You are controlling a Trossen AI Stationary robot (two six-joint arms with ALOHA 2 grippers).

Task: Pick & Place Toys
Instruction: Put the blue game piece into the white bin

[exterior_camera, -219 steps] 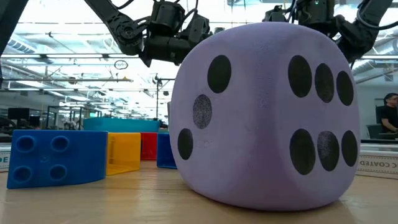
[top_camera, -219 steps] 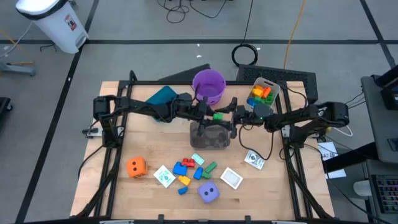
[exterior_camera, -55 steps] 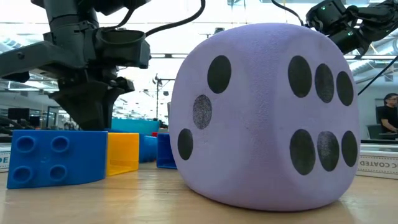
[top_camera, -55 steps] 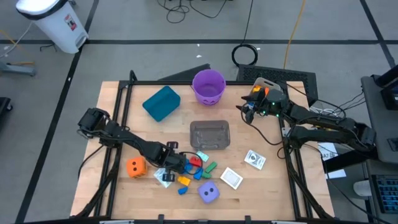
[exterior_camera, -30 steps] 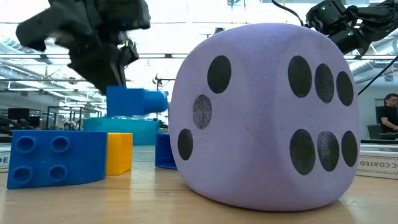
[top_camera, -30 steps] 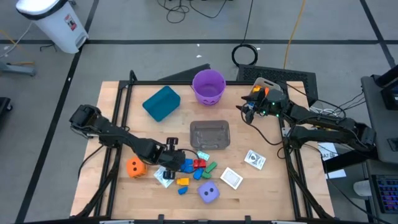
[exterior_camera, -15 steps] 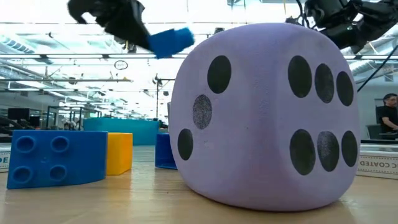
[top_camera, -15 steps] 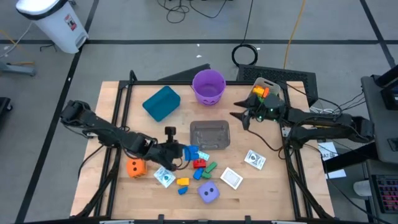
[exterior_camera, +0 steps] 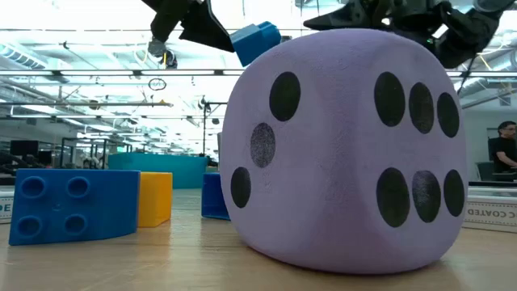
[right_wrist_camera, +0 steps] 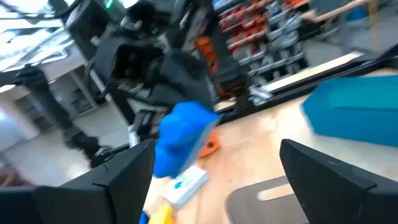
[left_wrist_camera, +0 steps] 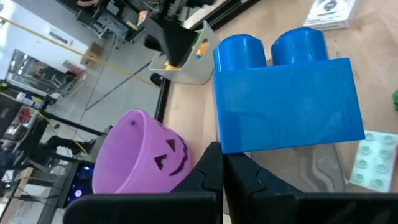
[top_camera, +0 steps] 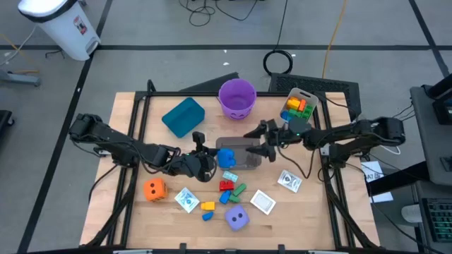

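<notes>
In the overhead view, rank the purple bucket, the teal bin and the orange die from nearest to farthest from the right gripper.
From the right gripper, open above the clear tub's right side:
1. Purple bucket, at the table's back middle.
2. Teal bin, back left.
3. Orange die, front left, farthest.

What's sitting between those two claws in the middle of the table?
From above, the clear tub lies between them. The left gripper holds a blue block at its edge; the open right gripper faces it.

Warehouse-like robotics lab: storage racks [right_wrist_camera: 273, 31], ceiling trusses [exterior_camera: 97, 77].
</notes>
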